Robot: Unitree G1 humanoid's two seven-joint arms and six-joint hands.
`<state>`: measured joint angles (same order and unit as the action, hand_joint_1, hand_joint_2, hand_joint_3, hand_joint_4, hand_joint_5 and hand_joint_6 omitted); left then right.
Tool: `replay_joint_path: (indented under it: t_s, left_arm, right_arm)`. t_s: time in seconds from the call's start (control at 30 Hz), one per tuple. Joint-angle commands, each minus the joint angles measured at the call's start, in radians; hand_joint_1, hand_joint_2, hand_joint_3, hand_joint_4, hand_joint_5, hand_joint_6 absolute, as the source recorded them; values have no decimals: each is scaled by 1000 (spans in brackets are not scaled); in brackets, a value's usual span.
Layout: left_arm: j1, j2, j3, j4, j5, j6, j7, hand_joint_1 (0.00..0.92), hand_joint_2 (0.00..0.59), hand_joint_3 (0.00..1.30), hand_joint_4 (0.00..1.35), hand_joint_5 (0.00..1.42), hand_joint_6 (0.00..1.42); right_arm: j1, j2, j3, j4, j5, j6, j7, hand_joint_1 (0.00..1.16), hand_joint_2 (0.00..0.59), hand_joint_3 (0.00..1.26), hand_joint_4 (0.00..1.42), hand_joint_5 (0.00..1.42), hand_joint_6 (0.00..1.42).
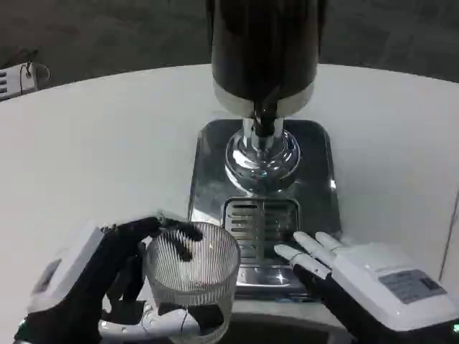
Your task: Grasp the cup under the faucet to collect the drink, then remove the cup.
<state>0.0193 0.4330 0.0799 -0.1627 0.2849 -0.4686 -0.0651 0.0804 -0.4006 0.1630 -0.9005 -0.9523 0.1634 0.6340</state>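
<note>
Right robot hand point(358, 276) bears a label point(412, 284), seemingly illegible.

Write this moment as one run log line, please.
left hand: holds cup | cup: beside drip tray, not under faucet | right hand: open, above dispenser base
</note>
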Motion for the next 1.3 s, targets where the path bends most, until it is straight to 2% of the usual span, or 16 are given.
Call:
replay_joint_path:
  t_s: [0.03,0.43,0.83,1.07,1.3]
  left_arm:
    - [2,5,12,-8,-20,-36,-6,612,0,980,1098,1314,1424]
    - [17,4,19,-10,-32,-49,-14,612,0,980,1108,1314,1424]
    - [11,-5,19,-3,-25,-43,-11,613,0,980,1109,1314,1424]
    - [-22,-33,19,28,4,-19,15,613,0,980,1110,1314,1424]
    - [-108,-70,-6,107,61,-19,51,613,0,980,1110,1314,1424]
  right_arm:
    - [-1,14,3,0,-9,-4,24,573,434,105,0,0,0]
    - [17,44,3,-19,-33,-7,52,568,434,105,0,0,0]
    - [30,54,-9,-31,-34,-3,60,568,434,105,0,0,0]
    - [38,66,-13,-36,-42,-2,64,560,436,105,0,0,0]
    - [35,82,-23,-38,-42,-1,66,549,437,105,0,0,0]
